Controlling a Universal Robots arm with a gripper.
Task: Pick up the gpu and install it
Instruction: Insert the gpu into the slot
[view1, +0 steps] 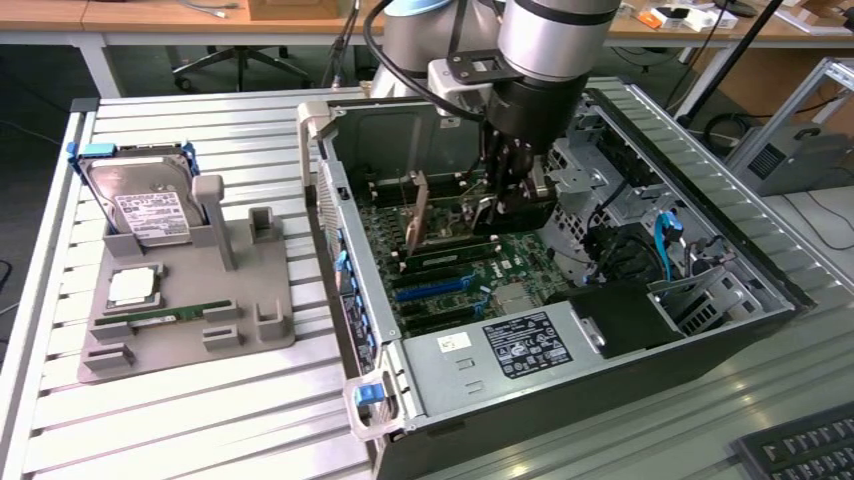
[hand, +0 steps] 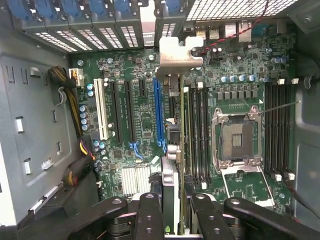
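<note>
A lab: robot arm (view1: 541, 60), slatted metal workbench (view1: 187, 410), desks (view1: 160, 18).

Even, bright overhead room light in the exterior view; soft shadows pool inside the computer case (view1: 747, 330). The wrist view is dimmer; mild glare whitens the metal bracket (hand: 176, 54).

We see a slatted metal workbench (view1: 200, 420) under even light. Behind it stand wooden desks (view1: 160, 18) with white legs and the base of an office chair (view1: 238, 62) on a dark floor (view1: 34, 75). A black keyboard (view1: 801, 450) lies at one corner.
</note>
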